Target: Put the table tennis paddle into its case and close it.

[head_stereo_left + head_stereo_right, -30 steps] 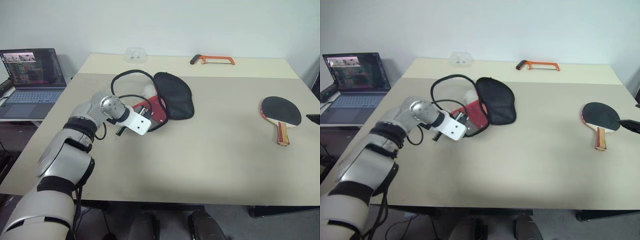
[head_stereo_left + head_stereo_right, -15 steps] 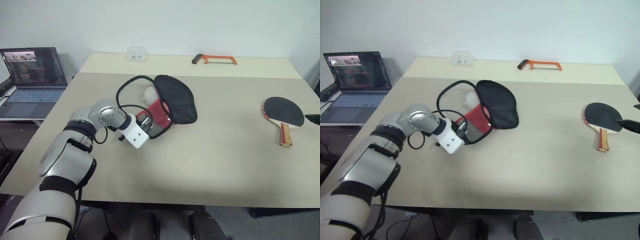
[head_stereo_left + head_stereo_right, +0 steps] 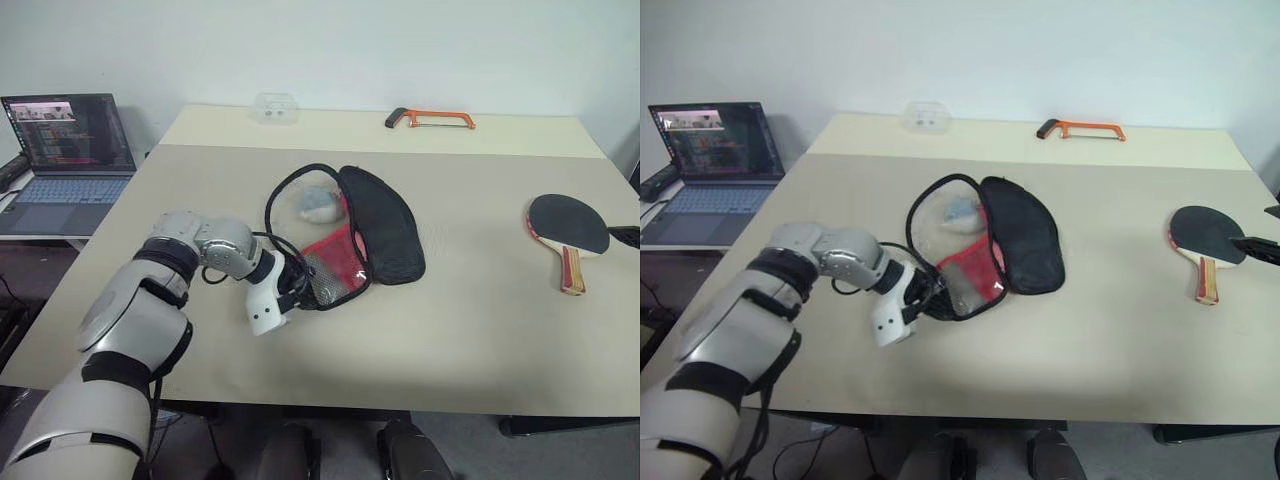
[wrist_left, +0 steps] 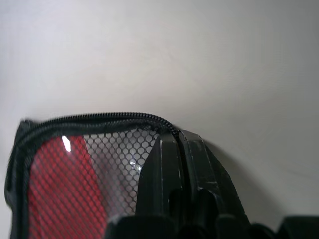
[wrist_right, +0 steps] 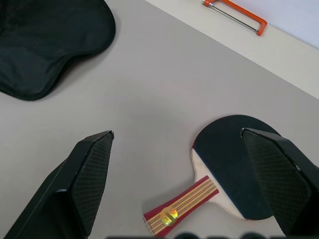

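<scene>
Left arm: reaching across the counter (image 3: 450, 330), wrist bent downward, left gripper (image 3: 297, 290) with fingers (image 4: 167, 169) clenched on the zip edge of the case (image 3: 350, 235). Case: lying open mid-counter, black flap spread beside the clear and red mesh side. Right gripper (image 5: 179, 186): fingers spread wide, hovering above the table tennis paddle (image 3: 567, 232), which lies flat near the counter's right edge, well apart from the case.

The case (image 3: 370, 225) is black with a red mesh panel; the paddle (image 3: 567, 224) black-faced, handle striped red.
</scene>
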Controlling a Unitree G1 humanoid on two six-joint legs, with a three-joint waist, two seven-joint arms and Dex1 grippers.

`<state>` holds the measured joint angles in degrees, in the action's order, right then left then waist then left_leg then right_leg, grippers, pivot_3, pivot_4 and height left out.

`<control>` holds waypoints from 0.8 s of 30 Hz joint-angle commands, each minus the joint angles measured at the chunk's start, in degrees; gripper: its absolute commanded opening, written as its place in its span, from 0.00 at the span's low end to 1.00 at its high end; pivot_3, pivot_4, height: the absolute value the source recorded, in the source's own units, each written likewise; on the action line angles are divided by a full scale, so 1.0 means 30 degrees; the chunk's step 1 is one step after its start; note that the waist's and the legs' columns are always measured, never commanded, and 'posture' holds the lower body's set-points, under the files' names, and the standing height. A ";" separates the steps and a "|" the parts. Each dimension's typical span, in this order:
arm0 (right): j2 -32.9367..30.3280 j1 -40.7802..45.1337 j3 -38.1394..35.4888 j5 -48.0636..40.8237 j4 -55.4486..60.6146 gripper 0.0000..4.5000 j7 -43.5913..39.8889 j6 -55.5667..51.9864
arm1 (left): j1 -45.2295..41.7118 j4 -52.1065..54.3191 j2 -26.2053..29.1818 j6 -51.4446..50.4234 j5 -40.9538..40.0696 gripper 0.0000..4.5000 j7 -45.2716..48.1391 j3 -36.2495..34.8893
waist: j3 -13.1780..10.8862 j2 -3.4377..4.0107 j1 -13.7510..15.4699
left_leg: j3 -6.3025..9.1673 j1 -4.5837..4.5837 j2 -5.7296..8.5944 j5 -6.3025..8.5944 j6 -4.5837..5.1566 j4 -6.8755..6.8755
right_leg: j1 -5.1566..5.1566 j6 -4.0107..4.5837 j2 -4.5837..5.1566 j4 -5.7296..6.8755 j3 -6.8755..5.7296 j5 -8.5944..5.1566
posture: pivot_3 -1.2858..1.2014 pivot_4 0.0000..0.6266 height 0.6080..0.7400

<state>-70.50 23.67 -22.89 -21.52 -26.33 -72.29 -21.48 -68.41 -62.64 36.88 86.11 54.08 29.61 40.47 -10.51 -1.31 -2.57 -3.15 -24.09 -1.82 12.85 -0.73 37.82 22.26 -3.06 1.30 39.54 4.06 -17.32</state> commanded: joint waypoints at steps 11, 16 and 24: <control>-0.0182 0.0613 -0.0107 -0.0110 -0.0055 1.00 -0.0012 0.0641 | -0.1382 -0.3110 -0.0078 -0.4515 0.0658 0.15 -0.3187 0.0459 | -0.0003 -0.0005 -0.0002 | -0.0028 -0.0013 0.0012 0.0001 0.0001 0.0000 | 0.0014 -0.0027 -0.0001 -0.0007 0.0002 0.0011 | 0.52 0.24 1.00; -0.0183 0.0940 0.0197 -0.0066 -0.0283 1.00 -0.0085 0.0760 | -0.1033 -0.2984 0.0153 -0.4478 -0.0982 0.55 -0.1918 -0.0031 | -0.0003 -0.0005 -0.0007 | -0.0032 -0.0008 0.0009 0.0001 0.0002 0.0002 | 0.0011 -0.0027 0.0001 -0.0004 0.0008 0.0011 | 0.52 0.24 1.00; -0.0181 0.1113 0.0484 -0.0036 -0.0359 1.00 -0.0192 0.0700 | -0.1342 -0.2658 0.0265 -0.6927 -0.8368 0.77 0.8517 -0.3189 | -0.0003 -0.0005 -0.0033 | -0.0036 -0.0010 0.0021 0.0001 0.0002 0.0002 | 0.0013 -0.0026 -0.0010 -0.0002 -0.0001 0.0011 | 0.52 0.24 1.00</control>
<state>-70.49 25.87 -20.95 -21.47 -27.78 -72.53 -20.38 -71.42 -72.15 37.31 67.76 36.93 46.30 34.80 -10.52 -1.32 -2.67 -3.28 -24.14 -1.76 12.85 -0.73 37.84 22.31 -3.14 1.27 39.54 4.03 -17.29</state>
